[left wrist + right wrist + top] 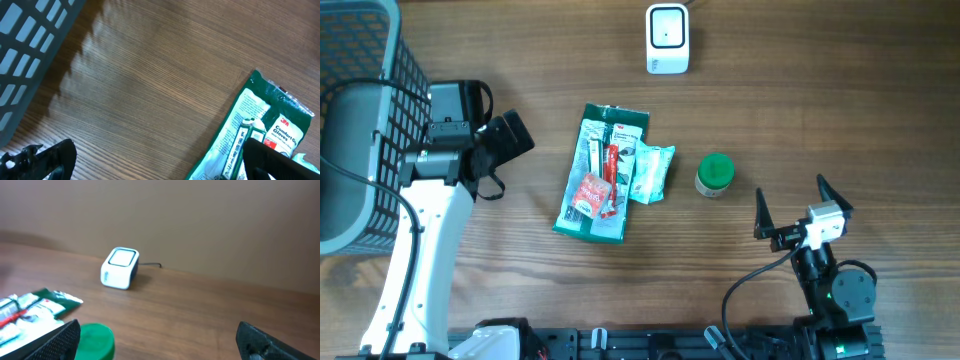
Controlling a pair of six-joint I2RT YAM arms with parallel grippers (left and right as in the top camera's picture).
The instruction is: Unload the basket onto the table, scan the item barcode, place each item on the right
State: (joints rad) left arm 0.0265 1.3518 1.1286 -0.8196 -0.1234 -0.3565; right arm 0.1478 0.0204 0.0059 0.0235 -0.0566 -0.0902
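Surface: brown wood-grain table (820, 100), filling the overhead frame. A plain tan wall (200, 215) stands behind it in the right wrist view. A grey slatted basket (360, 120) sits at the upper left edge of the overhead frame.

Item: the green glove packet (600, 175) lies flat at centre frame, printed face up. Its long axis runs top to bottom of the frame, with the upper end leaning slightly right. A small pale packet (652, 172) touches its right edge. A green-lidded jar (715, 174) stands just right of that, apart from it. The white scanner (667, 38) is at top centre, well apart from the packet.

Left gripper (512, 138): just left of the packet, fingers spread wide, holding nothing.

Right gripper (790, 190): lower right, near the jar, fingers spread wide, touching nothing.
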